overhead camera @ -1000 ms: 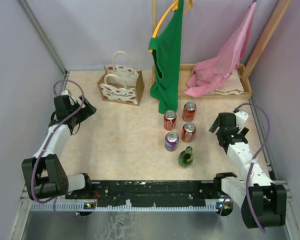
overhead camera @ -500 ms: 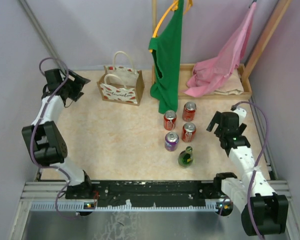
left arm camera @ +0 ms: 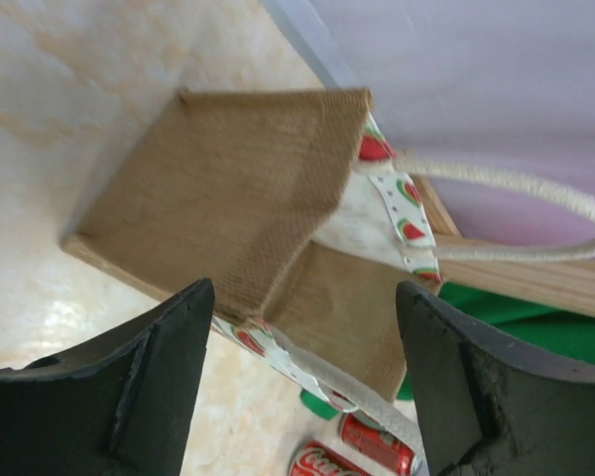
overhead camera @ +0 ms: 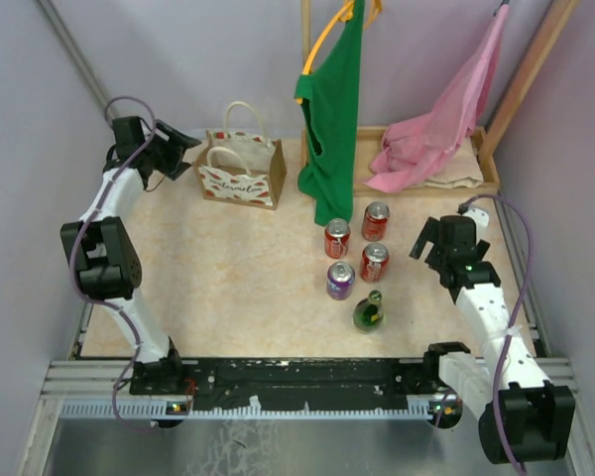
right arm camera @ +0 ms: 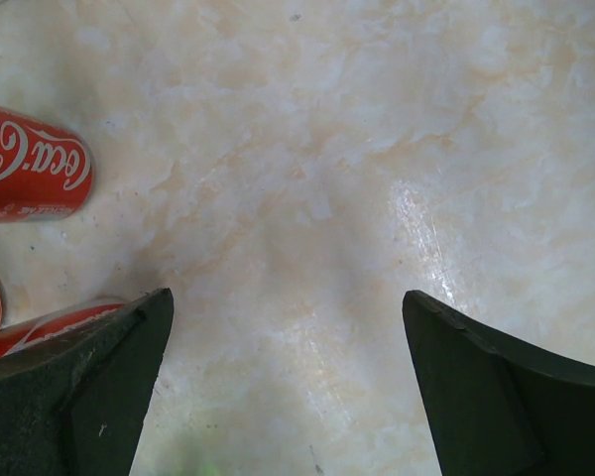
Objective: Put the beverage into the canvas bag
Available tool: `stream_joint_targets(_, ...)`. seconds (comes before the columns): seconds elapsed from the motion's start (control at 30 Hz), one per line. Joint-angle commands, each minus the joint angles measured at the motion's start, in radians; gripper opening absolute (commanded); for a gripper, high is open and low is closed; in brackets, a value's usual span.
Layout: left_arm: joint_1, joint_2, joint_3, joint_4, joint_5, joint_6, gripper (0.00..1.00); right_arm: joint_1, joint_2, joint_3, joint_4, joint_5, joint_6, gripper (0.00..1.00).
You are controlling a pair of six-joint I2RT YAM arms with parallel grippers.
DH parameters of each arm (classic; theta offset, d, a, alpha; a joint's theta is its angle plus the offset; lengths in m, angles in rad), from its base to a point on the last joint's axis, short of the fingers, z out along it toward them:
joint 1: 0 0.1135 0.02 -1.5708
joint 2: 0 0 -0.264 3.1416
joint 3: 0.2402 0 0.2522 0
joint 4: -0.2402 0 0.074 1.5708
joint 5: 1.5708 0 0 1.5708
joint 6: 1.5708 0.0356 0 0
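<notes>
The canvas bag (overhead camera: 240, 171) stands upright at the back left, cream with red print, brown sides and white handles. My left gripper (overhead camera: 183, 149) is open and empty just left of it. In the left wrist view the bag's brown side panel (left arm camera: 228, 198) fills the space ahead of the open left gripper (left arm camera: 302, 327), apart from it. The beverages stand mid-right: three red cans (overhead camera: 337, 239) (overhead camera: 376, 220) (overhead camera: 375, 262), a purple can (overhead camera: 340, 281) and a green bottle (overhead camera: 368, 312). My right gripper (overhead camera: 428, 241) is open and empty to their right. The right wrist view shows a red can (right arm camera: 30, 164) left of that gripper (right arm camera: 288, 327).
A green shirt (overhead camera: 332, 119) hangs on a hanger behind the cans. A pink cloth (overhead camera: 436, 124) drapes into a wooden tray (overhead camera: 486, 185) at the back right. Lilac walls close the table on three sides.
My left arm has swung from the left edge to the back and then right, up to the bag's left side. My right gripper has edged slightly toward the cans.
</notes>
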Motion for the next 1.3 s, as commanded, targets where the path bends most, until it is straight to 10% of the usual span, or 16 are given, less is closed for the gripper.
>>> stream_joint_targets(0.0,-0.041,-0.002,-0.034,0.005,0.044,-0.044,0.8,-0.008,-0.017,0.058,-0.022,-0.008,-0.002,0.99)
stream_joint_targets(0.57,-0.092,-0.007,-0.112,-0.059,0.012,0.003,0.73,-0.008,-0.052,0.022,-0.035,-0.019,0.028,0.99)
stream_joint_targets(0.87,-0.092,0.017,-0.116,-0.027,0.053,0.106,0.01,-0.008,-0.072,0.057,-0.08,-0.012,0.011,0.99)
stream_joint_targets(1.27,-0.087,-0.038,-0.077,-0.262,0.143,0.57,0.0,-0.008,-0.067,0.252,-0.185,-0.019,-0.068,0.99)
